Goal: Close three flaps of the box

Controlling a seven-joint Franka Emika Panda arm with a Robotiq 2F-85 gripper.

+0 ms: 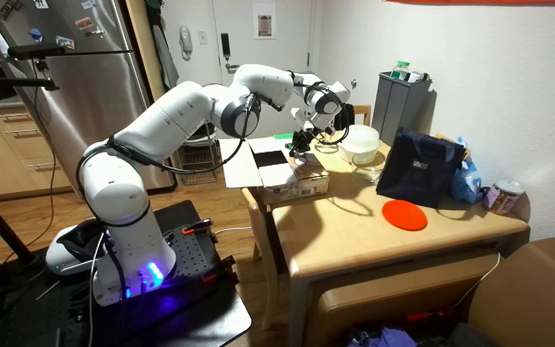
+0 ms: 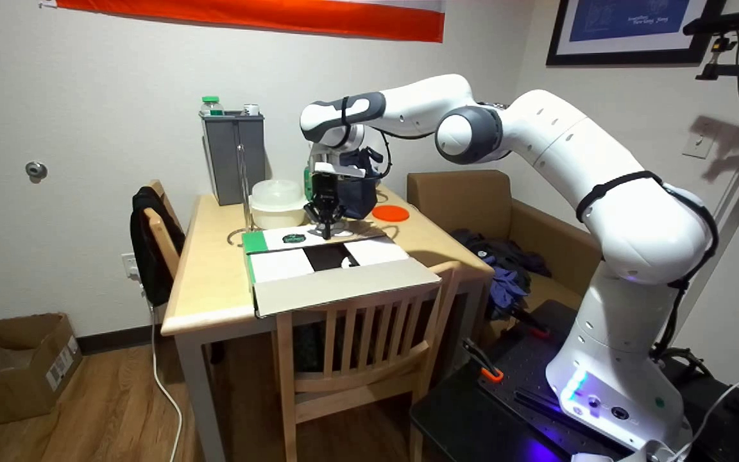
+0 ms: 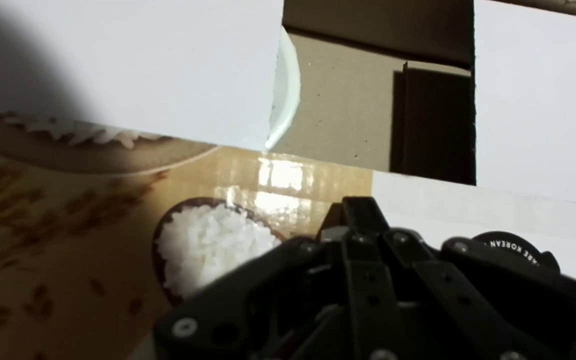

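The box [image 1: 313, 187] lies on the table near its edge, beside a chair; it also shows in an exterior view [image 2: 251, 266]. Two short white flaps [image 2: 280, 264] [image 2: 376, 250] are folded inward, with a dark gap between them. A long printed flap [image 2: 283, 239] with rice pictures [image 3: 213, 245] lies folded inward, its edge over the white flaps. The opposite long flap [image 2: 347, 285] sticks outward, open, over the chair back. My gripper [image 2: 326, 235] is shut and empty, pointing down at the printed flap; I cannot tell whether it touches. It shows in the wrist view [image 3: 353, 210].
A white plastic container [image 1: 359, 144], a glass bowl [image 1: 368, 171] and a metal stand [image 2: 242, 192] stand close to the box. A dark bag [image 1: 417, 166] and an orange lid [image 1: 404, 215] are farther along. A wooden chair [image 2: 356, 372] stands under the open flap.
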